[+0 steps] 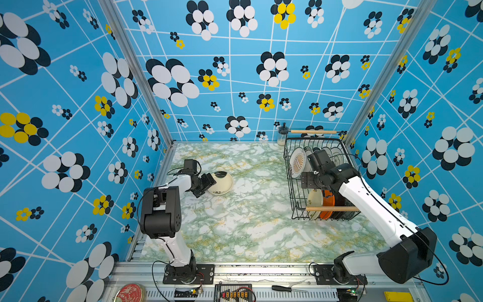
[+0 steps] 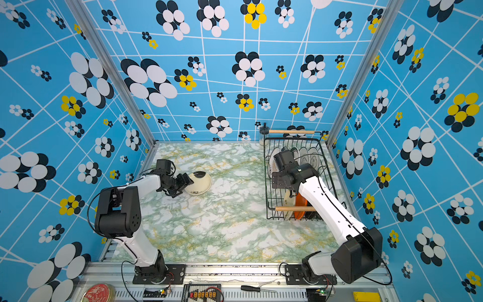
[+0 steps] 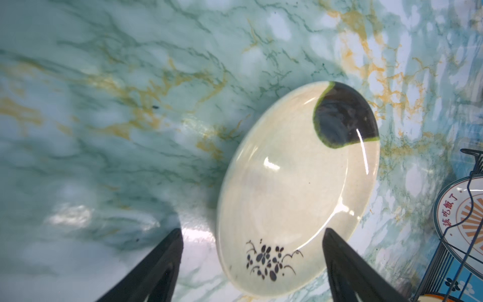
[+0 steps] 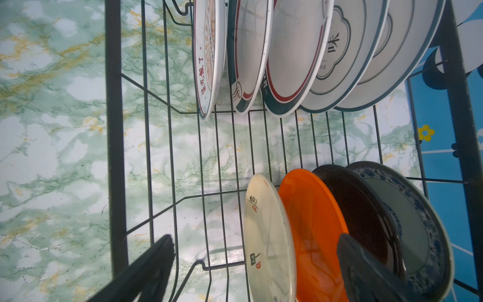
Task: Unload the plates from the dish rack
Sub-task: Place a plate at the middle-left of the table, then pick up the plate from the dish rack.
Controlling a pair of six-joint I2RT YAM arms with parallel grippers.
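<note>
A plate [image 3: 287,188] is lying flat on the table [image 1: 248,230], its near edge sitting between the spread jaws of the left gripper [image 3: 252,232]. The right gripper [image 4: 255,236] is hanging inside the dish rack [image 4: 112,130]. There, four plates [image 4: 313,222] are standing on edge, two showing between its spread jaws and two past one jaw. Five more plates [image 4: 295,52] are standing ahead of the jaws, at the rack's far end.

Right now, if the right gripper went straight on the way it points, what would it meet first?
Most likely the small cream plate standing in the dish rack: it lies between the fingers of the open right gripper, with the orange plate right beside it. Depth is unclear.
</note>
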